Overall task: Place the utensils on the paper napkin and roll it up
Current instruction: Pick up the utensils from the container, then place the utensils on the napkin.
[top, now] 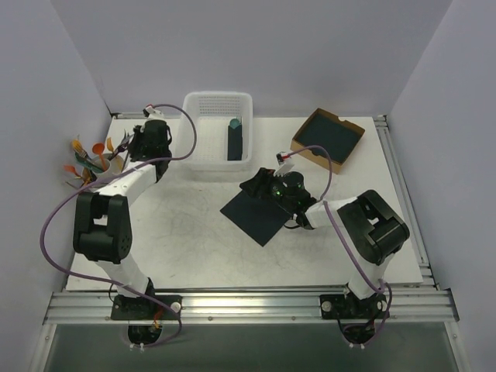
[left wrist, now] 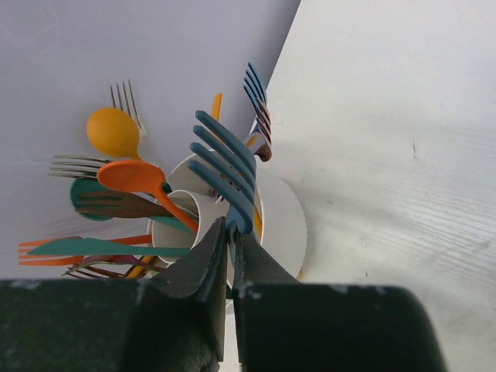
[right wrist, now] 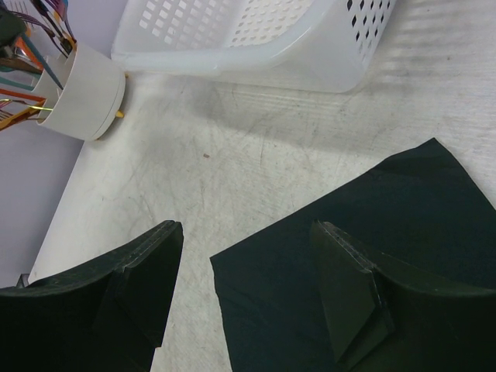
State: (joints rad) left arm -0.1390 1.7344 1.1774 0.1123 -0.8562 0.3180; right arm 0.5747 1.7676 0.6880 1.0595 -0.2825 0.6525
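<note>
Several coloured plastic utensils stand in a white cup (left wrist: 182, 225) at the table's far left (top: 91, 164). Among them are an orange spoon (left wrist: 130, 177) and an orange fork (left wrist: 46, 248). My left gripper (left wrist: 230, 232) is at the cup (top: 118, 152), shut on the handle of a blue fork (left wrist: 229, 167). The dark paper napkin (top: 256, 213) lies flat in mid-table. My right gripper (right wrist: 246, 226) is open and empty, low over the napkin's (right wrist: 372, 225) far-left edge (top: 260, 186).
A white basket (top: 218, 108) at the back holds a dark roll with a teal tip (top: 235, 139). The basket (right wrist: 256, 35) and the cup (right wrist: 85, 89) show in the right wrist view. A cardboard box (top: 306, 147) of dark sheets sits back right.
</note>
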